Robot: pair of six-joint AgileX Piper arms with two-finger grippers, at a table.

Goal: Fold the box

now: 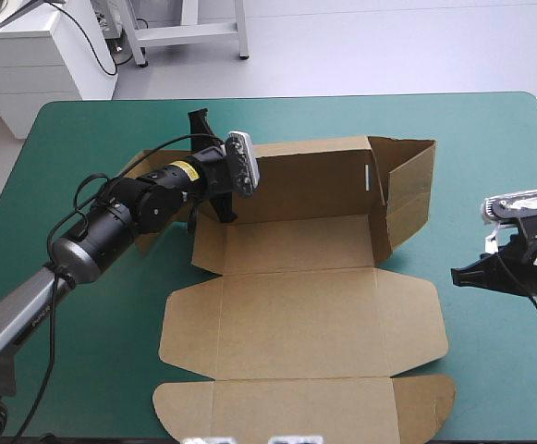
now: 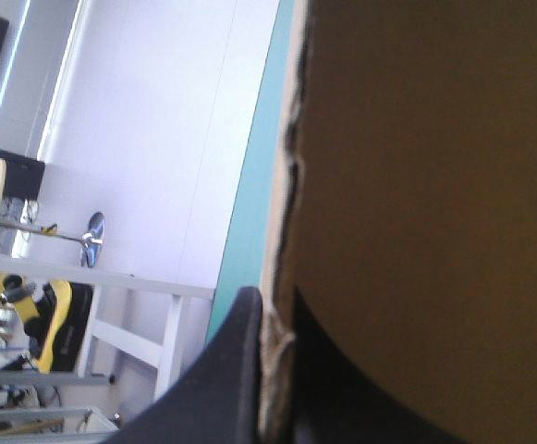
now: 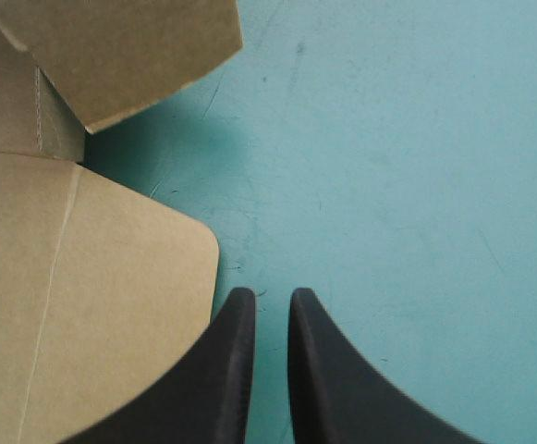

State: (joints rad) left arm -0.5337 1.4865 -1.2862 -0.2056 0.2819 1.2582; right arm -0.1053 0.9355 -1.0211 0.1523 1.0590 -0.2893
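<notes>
The brown box point(image 1: 296, 305) lies in the middle of the table, its back wall and right wall point(image 1: 407, 199) raised and its front flaps flat. My left gripper point(image 1: 211, 171) is at the box's far left corner, shut on the back wall. In the left wrist view that board point(image 2: 434, 185) fills the right half of the picture, its edge pinched between the black fingers point(image 2: 236, 370). My right gripper point(image 1: 456, 275) hovers low over the cover just right of the box. In the right wrist view it point(image 3: 268, 298) is slightly open and empty, beside a rounded flap point(image 3: 92, 305).
The teal-green cover point(image 1: 499, 148) stretches wide to the right of the box and along the far edge. A white cabinet point(image 1: 37, 55) stands beyond the table's far left corner.
</notes>
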